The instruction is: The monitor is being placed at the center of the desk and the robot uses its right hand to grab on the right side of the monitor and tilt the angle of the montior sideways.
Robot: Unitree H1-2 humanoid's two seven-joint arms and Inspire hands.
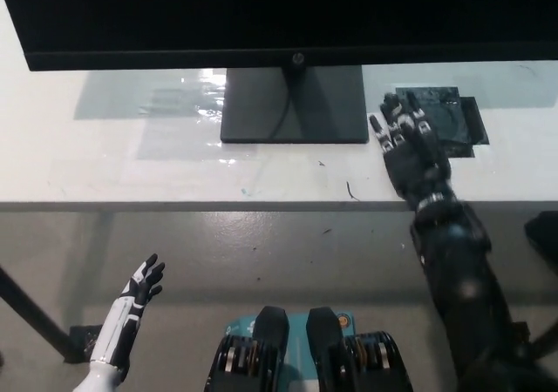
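Nearest to me, low at my left side and short of the worktop's front edge, my left robot hand (144,283) rests over the grey floor (261,253), white with dark fingers spread apart, holding nothing. A dark slanting bar (30,318) crosses the floor at the far left, beside that arm.

My black right arm rises from the lower right and crosses the worktop's front edge right of the middle. My right robot hand (410,144) lies over the worktop (105,170), palm down, fingers spread and pointing toward the back. It holds nothing and touches no part of the monitor; whether it rests on the surface or hangs just above it I cannot tell.

Around that hand: a flat dark square pad (449,118) lies on the worktop just beyond and to the right of the fingertips, with the fingers overlapping its near left corner. Small dark specks and a short curved mark (350,190) sit on the pale surface left of my wrist, near the front edge.

Farther back, the monitor's base (295,104), a dark rectangle, stands at about the middle of the worktop, just left of my right fingers, a narrow strip of bare surface between them. A cable (281,109) hangs down across the base.

At the back, the monitor (279,17) spans nearly the full width, its dark screen and lower bezel overhanging the base. Its right side reaches past my right hand, well apart from the fingers.
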